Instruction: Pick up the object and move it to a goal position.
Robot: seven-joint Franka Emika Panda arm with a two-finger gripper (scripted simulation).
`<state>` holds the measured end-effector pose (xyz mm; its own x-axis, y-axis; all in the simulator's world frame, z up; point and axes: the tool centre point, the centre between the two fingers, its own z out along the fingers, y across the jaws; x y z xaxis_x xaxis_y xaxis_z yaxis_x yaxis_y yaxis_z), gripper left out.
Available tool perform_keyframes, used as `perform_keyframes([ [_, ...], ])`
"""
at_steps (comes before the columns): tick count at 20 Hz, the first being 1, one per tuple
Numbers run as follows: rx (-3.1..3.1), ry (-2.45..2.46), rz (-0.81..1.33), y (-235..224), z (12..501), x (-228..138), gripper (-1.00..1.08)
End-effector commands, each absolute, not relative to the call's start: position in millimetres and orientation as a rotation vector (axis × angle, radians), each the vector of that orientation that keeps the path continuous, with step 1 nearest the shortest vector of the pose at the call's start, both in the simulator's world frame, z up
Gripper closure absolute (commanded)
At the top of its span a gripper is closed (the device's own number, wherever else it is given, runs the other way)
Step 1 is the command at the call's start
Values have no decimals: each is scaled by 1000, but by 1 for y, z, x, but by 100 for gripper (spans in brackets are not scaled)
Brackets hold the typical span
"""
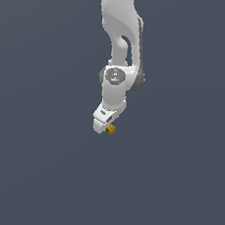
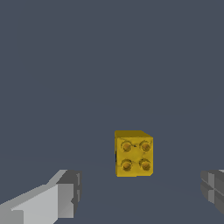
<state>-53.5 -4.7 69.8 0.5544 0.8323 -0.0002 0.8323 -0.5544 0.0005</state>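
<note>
Yellow studded block [image 2: 133,154], between spread fingers [image 2: 65,194], untouched

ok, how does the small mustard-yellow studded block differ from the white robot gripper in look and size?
The mustard-yellow studded block is far smaller than the white robot gripper, whose open fingers stand well clear of it on either side. The block is yellow with four round studs; the gripper is white with grey finger pads. Both are boxy and hard-edged.

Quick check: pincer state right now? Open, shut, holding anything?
Pincer: open, holding nothing. The yellow block sits between the two fingers, with a gap on each side.
</note>
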Motion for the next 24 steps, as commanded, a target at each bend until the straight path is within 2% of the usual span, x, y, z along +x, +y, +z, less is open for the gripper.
perform_keyframes([
  [1,2769,1484,-1,-5,64,-54,-92],
  [14,2766,1490,0,-4,22,-54,-92],
  [15,2766,1490,0,-4,22,-54,108],
  [24,2766,1490,0,-4,22,-54,108],
])
